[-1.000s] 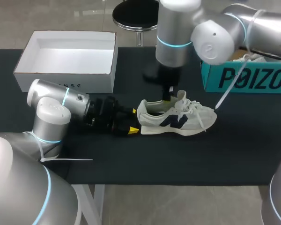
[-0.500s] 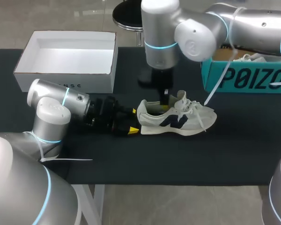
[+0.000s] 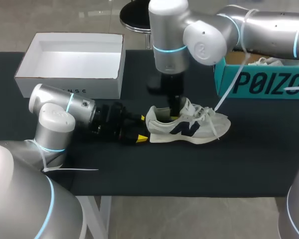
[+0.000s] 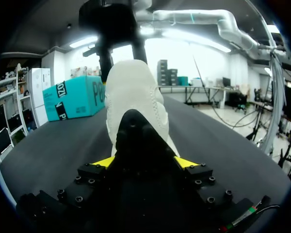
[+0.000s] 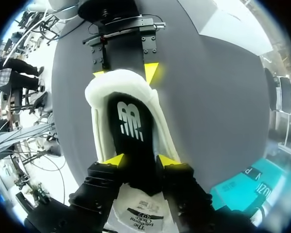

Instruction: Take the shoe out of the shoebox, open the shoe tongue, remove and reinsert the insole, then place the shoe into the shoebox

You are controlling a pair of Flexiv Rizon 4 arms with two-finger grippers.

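Insole (image 5: 131, 124) should, I think, be pinched at its edge; right gripper (image 5: 141, 160) hangs open over it, left gripper (image 4: 144, 161) clamps the shoe (image 3: 189, 129).

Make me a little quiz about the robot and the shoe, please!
1. True or false: the shoe is lying inside the white box.
2. The left gripper is shut on which part of the shoe? A. the heel B. the toe C. the laces
3. What colour is the insole under the right gripper?

Key: 1. False, it lies on the table. 2. A. 3. Black.
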